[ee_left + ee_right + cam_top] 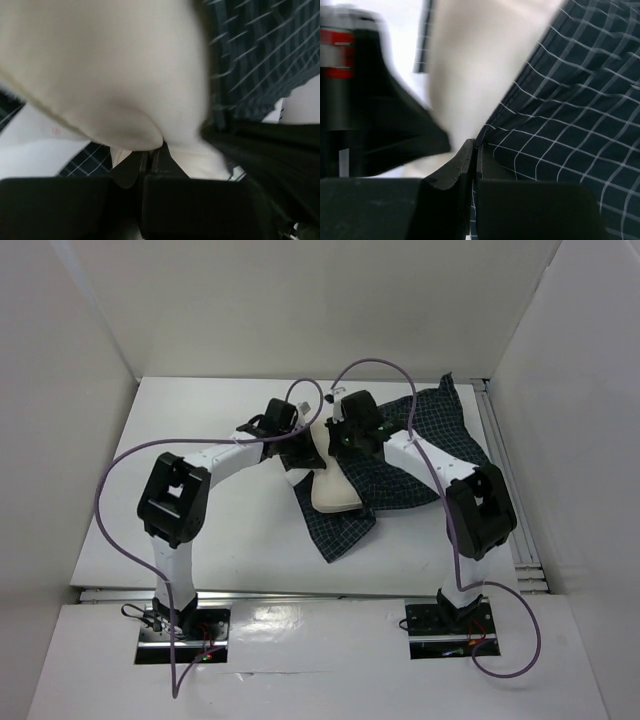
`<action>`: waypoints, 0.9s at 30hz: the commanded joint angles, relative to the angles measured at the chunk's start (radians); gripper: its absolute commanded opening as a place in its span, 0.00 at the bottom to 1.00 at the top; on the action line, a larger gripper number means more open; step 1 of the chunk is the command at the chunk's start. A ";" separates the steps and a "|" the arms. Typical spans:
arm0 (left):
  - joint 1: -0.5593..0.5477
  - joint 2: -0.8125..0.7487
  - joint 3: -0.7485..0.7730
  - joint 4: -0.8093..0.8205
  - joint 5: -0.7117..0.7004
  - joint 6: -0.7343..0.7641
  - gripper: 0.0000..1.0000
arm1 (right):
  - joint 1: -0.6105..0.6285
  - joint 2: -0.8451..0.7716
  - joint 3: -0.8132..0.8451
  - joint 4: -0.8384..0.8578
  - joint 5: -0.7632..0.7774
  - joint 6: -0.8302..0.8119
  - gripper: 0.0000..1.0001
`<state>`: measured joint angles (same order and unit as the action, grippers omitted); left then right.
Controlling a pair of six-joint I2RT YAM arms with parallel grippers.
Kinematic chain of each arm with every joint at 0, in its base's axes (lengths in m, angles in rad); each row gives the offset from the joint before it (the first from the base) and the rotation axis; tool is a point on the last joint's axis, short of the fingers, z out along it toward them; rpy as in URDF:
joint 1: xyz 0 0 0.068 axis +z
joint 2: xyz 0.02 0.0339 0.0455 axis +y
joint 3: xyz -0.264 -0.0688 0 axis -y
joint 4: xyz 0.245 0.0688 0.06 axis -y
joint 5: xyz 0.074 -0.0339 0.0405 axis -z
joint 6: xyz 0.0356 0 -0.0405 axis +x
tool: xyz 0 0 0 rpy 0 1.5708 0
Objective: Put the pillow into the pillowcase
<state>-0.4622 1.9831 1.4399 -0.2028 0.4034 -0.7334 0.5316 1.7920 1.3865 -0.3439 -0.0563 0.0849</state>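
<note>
The cream pillow (335, 490) lies mid-table on top of the dark checked pillowcase (420, 455), its near end showing and its far end hidden under the two wrists. My left gripper (300, 435) is shut on a fold of the pillow (115, 75), pinched at the fingertips (156, 149). My right gripper (345, 435) is shut on the pillowcase's edge (570, 110), with the pillow (470, 65) just left of that edge. The left arm's body shows blurred at the left of the right wrist view.
The pillowcase spreads to the back right corner and a corner of it (335, 540) points toward the near edge. White walls enclose the table (200, 440) on three sides. Purple cables (110, 490) loop over both arms.
</note>
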 commanded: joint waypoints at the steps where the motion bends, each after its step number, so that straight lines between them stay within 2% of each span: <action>1: -0.043 -0.122 0.033 0.190 0.084 0.011 0.00 | 0.053 -0.063 0.069 0.133 -0.585 0.068 0.00; 6: -0.062 -0.214 0.024 0.224 0.057 0.011 0.00 | 0.053 -0.098 0.112 0.213 -0.841 0.133 0.00; 8: -0.073 -0.245 0.001 0.246 0.020 0.011 0.00 | 0.053 -0.109 0.121 0.272 -0.921 0.170 0.00; 10: -0.073 -0.271 -0.050 0.246 -0.079 0.002 0.00 | 0.053 -0.118 0.112 0.316 -0.976 0.214 0.00; 14: -0.073 -0.283 -0.139 0.262 -0.170 -0.040 0.00 | 0.053 -0.118 0.050 0.347 -0.995 0.271 0.00; 18: -0.108 -0.218 -0.274 0.327 -0.273 -0.072 0.00 | 0.042 -0.118 -0.024 0.478 -1.088 0.375 0.00; 20: -0.119 -0.147 -0.341 0.382 -0.279 -0.116 0.00 | 0.031 -0.118 -0.033 0.521 -1.113 0.417 0.00; 23: -0.119 -0.080 -0.369 0.428 -0.276 -0.161 0.00 | 0.022 -0.129 -0.023 0.501 -1.125 0.421 0.00; 27: -0.128 -0.064 -0.383 0.437 -0.298 -0.196 0.00 | -0.002 -0.129 -0.041 0.355 -1.024 0.398 0.00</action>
<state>-0.5816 1.8587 1.0733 0.0914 0.1917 -0.9066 0.4713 1.7451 1.3098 -0.0082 -0.8608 0.4053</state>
